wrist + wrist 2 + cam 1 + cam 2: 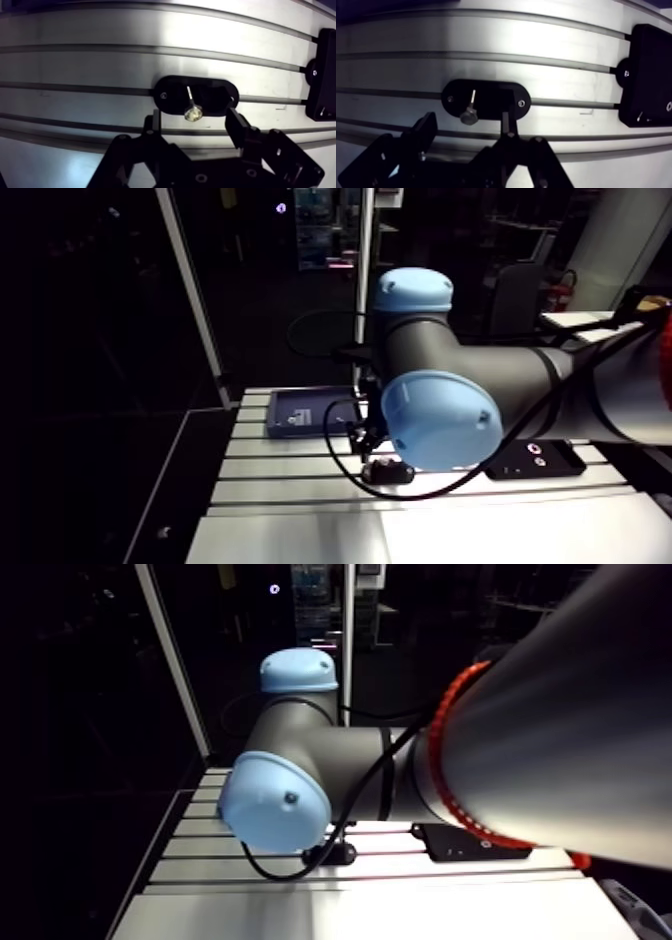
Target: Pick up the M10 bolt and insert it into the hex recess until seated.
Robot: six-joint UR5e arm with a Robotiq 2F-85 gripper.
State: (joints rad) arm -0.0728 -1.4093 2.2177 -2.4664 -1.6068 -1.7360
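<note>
**Gripper open over the bolt, nothing held**

Gripper (194,121) fingers stand wide apart and hold nothing. In the wrist view, one finger (152,125) comes first. Next comes the M10 bolt (469,114), just ahead of the gap between the fingers and touching neither. The other finger (235,125) follows. The bolt rests at a black oval block (215,95) on the slotted table (100,65), with its head toward the gripper and its thin shank pointing away. I cannot tell whether it lies loose or sits in a hole. Well beyond the second finger lies a black plate (324,75).

The likely risk is a close that meets the bolt off-centre. One finger would arrive first and tip or roll the bolt off the block. Fingertips coming in too low could also catch the block's edge.

Only the wrist view shows the bolt and the finger gap. The arm view shows a blue tray (300,410) lying beyond the gripper, while a joint cap there hides the bolt.
</note>
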